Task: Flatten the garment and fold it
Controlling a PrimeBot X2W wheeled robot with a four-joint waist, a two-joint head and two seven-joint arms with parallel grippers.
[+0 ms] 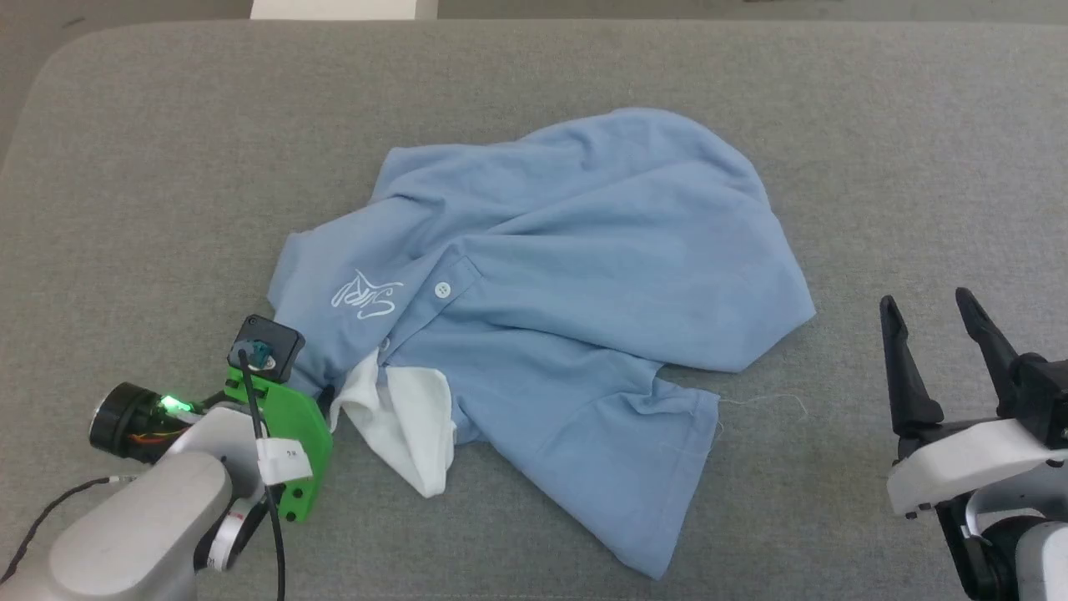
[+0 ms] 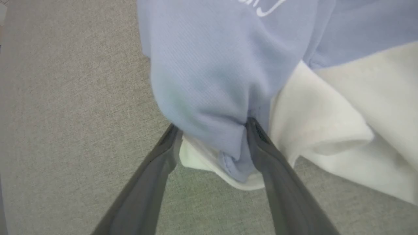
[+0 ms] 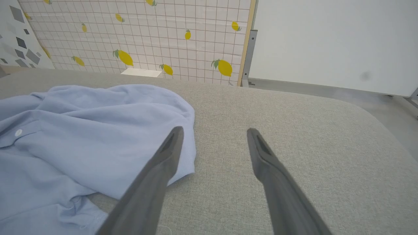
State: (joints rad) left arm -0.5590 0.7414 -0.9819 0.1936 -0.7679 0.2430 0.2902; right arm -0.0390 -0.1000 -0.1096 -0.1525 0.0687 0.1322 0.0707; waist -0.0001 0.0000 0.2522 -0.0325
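Note:
The garment, a light blue polo shirt, lies crumpled in the middle of the grey padded table, its white logo and a button facing up. Its white collar spills toward the near edge. My left gripper is at the shirt's shoulder beside the collar. In the left wrist view my left gripper has its jaws spread wide, with a bunch of blue cloth and white collar lying loose between them. My right gripper stands open over bare table, right of the shirt.
A loose white thread trails from the near hem. The table's rounded far corners drop to the floor. A lemon-patterned wall stands beyond the far edge. Bare table surface stretches right of the shirt.

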